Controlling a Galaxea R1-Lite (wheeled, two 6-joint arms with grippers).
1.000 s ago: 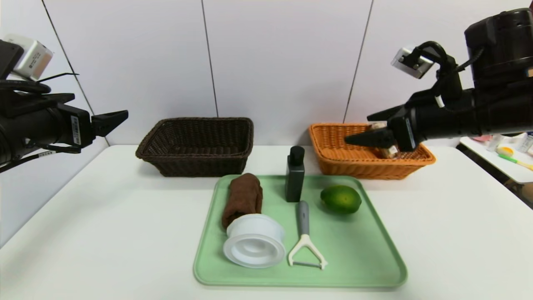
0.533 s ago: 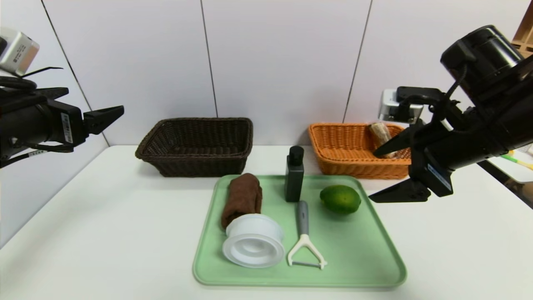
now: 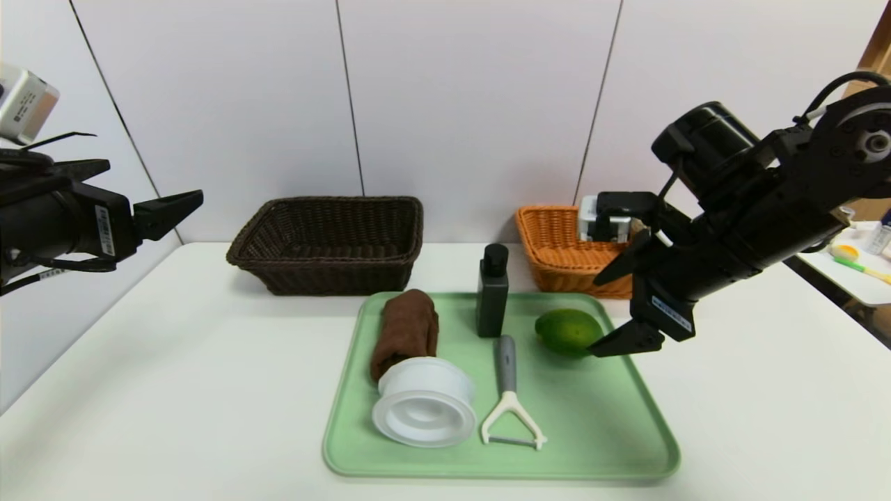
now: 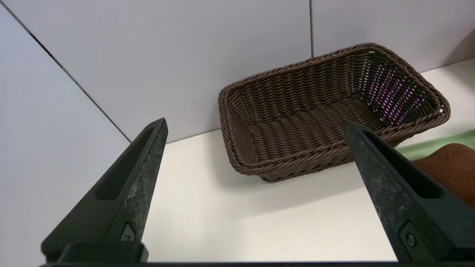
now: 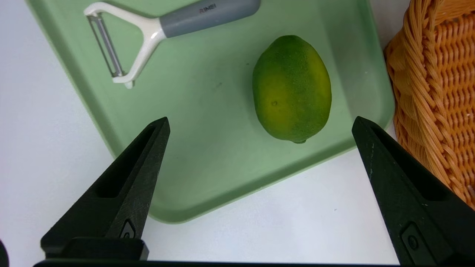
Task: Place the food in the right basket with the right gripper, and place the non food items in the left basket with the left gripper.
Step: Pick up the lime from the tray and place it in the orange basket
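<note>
The left gripper (image 3: pixel 170 209) hangs off to the side, fingers spread and holding nothing, the brown basket (image 3: pixel 327 240) just ahead of it. The towel (image 3: pixel 406 330), white tub (image 3: pixel 423 409), bottle (image 3: pixel 493 291) and peeler (image 3: pixel 510 396) wait on the green tray (image 3: pixel 612 445).

The right gripper (image 3: pixel 616 306) is over the tray's corner, jaws wide apart and empty, with the lime (image 5: pixel 292 88) ahead of the fingertips, a bit toward the orange basket (image 5: pixel 438 92). I'd centre on the lime, come down until the fingers straddle its short width, then close gently; it's round and could roll.
</note>
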